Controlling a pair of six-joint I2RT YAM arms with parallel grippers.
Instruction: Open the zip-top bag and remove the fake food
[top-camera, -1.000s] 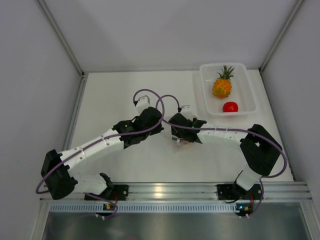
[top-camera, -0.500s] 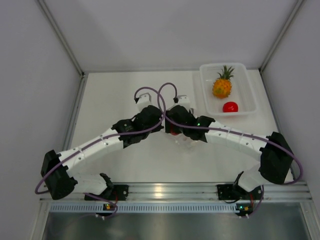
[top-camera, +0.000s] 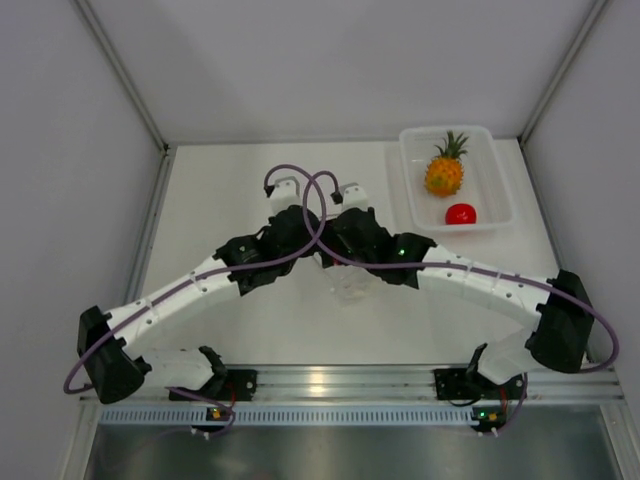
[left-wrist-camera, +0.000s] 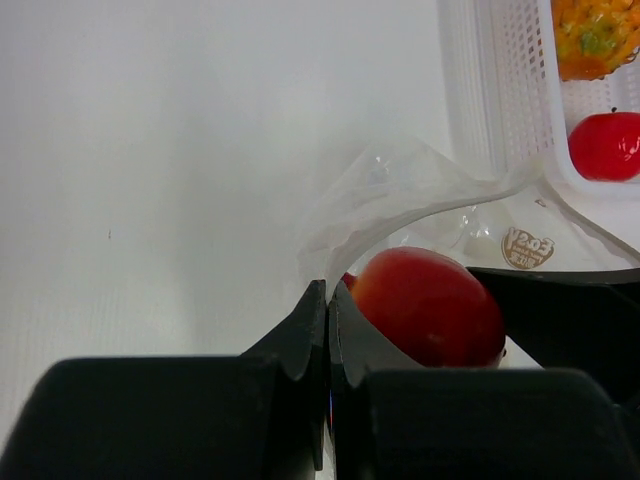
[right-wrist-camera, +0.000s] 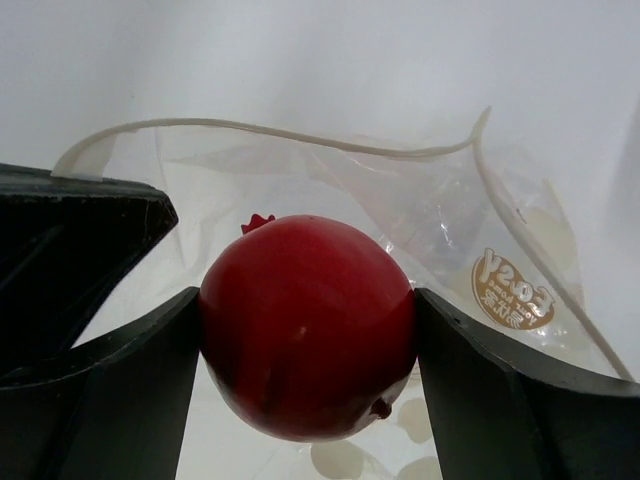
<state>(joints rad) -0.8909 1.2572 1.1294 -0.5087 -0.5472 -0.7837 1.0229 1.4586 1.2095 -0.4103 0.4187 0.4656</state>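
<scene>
Only wrist views show the right gripper (right-wrist-camera: 305, 322) clamping a red fruit (right-wrist-camera: 300, 290).

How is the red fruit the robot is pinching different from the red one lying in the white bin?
The held red fruit is squeezed between the fingers of the right gripper, right by the clear zip-top bag. The bin red fruit lies loose in the bin beside the pineapple. The held red fruit has a little pointed red crown, while the bin red fruit has a thin dark stem. Both are round, shiny and red.
</scene>
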